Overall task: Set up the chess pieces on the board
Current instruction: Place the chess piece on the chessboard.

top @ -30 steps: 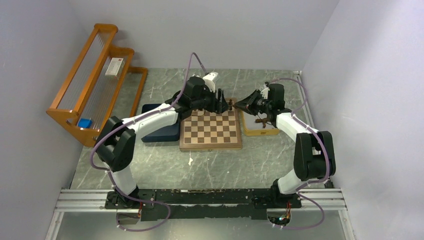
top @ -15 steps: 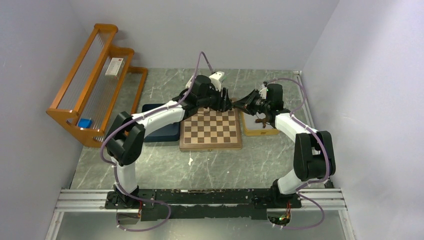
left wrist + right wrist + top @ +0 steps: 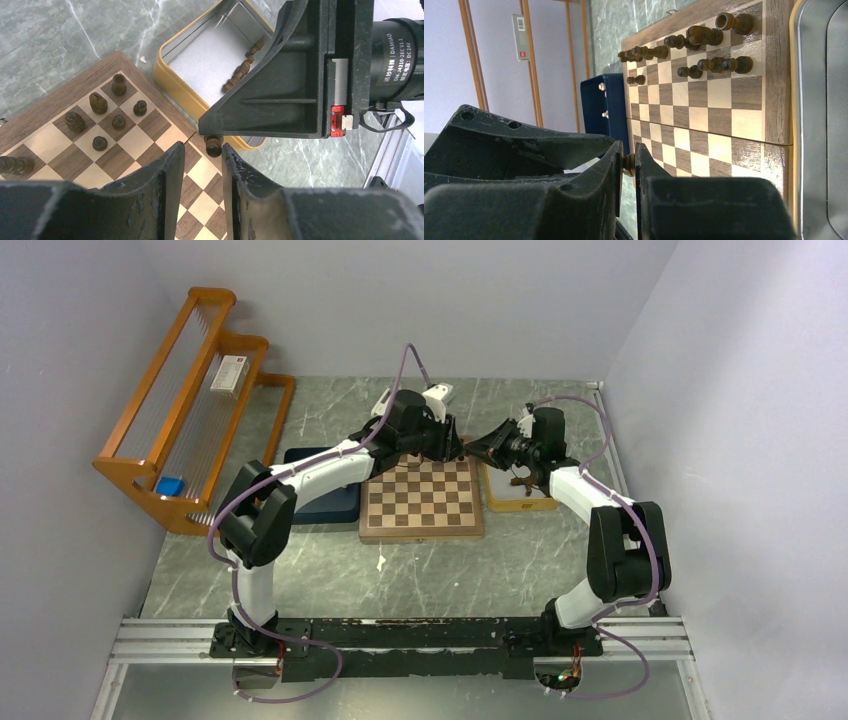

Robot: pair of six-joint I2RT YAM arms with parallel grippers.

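Observation:
The board [image 3: 420, 502] lies mid-table, and several dark chess pieces [image 3: 100, 103] stand near its far right corner, seen again in the right wrist view [image 3: 704, 36]. My right gripper [image 3: 627, 148] is shut on one dark piece [image 3: 629, 164], holding it sideways above the board's right rim. My left gripper [image 3: 202, 147] meets it head on. The left fingers [image 3: 167, 172] stand either side of that piece [image 3: 214, 145] with a gap wider than the piece, so this gripper is open. Both grippers meet over the far right corner, left [image 3: 452, 448] and right [image 3: 478, 450].
A yellow tray [image 3: 176, 76] right of the board holds loose dark pieces [image 3: 244, 67]. A dark blue tray [image 3: 606, 107] left of the board holds pale pieces [image 3: 602, 86]. An orange wooden rack [image 3: 190, 405] stands at the far left against the wall.
My left gripper has moved right toward the right gripper, and its jaws have narrowed around the held piece. The right arm has barely moved.

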